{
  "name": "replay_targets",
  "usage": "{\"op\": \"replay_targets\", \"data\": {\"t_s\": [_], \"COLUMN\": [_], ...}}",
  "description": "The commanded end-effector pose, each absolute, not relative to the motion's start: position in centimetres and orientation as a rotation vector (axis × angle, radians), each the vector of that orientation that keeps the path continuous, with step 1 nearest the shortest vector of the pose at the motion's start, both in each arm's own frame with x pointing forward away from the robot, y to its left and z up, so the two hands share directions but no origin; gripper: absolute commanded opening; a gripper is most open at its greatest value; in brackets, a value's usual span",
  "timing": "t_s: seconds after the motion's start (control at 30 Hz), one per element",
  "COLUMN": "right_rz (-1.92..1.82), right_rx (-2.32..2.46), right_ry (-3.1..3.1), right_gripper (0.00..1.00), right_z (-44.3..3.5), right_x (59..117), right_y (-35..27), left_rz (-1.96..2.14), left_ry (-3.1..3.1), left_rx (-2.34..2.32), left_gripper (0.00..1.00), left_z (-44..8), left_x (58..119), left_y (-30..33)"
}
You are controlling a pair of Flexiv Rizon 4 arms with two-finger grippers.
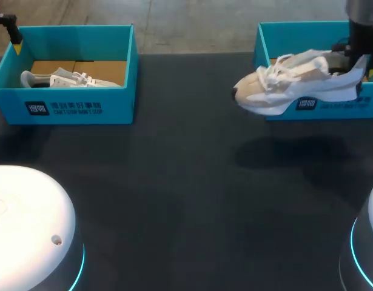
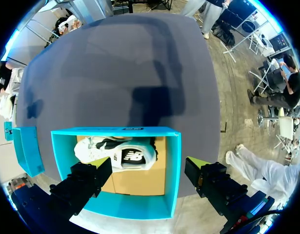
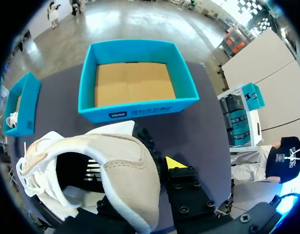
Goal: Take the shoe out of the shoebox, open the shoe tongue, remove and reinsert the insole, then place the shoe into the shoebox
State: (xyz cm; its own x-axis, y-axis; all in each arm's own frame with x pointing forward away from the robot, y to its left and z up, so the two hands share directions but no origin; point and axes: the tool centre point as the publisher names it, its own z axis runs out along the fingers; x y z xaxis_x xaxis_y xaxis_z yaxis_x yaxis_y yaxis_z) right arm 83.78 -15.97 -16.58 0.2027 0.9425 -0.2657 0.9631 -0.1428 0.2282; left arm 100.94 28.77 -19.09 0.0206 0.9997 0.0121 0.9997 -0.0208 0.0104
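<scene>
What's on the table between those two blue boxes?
Nothing: the head view shows bare dark table between the left shoebox and right shoebox; only the held shoe pokes over it.

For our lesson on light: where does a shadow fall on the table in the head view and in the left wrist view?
Head view: a soft shadow lies on the dark table below the lifted white-and-beige lace-up shoe. Left wrist view: a blocky shadow crosses the table beyond the turquoise cardboard shoebox.
</scene>
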Motion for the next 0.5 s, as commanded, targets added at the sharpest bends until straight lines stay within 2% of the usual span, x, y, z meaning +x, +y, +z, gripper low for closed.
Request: {"op": "replay_targets", "data": {"t_s": [0.03,0.5], "right_rz": [-0.137,-0.140], "right_rx": [2.095,2.103], "right_ry": [1.760,1.760], "right_gripper": [0.00,0.00], "right_z": [-17.2,-21.1], "right_x": [82.5,78.8], "right_y": [-13.0,-7.3], "left_rz": [-0.029,-0.029], "left_ry": [-2.195,-2.195], "left_rx": [-2.243,-2.243], "left_gripper": [1.00,1.00], "left_z": [-19.0,-19.0], "left_x": [100.9,100.9], "left_y": [28.8,28.8]}}
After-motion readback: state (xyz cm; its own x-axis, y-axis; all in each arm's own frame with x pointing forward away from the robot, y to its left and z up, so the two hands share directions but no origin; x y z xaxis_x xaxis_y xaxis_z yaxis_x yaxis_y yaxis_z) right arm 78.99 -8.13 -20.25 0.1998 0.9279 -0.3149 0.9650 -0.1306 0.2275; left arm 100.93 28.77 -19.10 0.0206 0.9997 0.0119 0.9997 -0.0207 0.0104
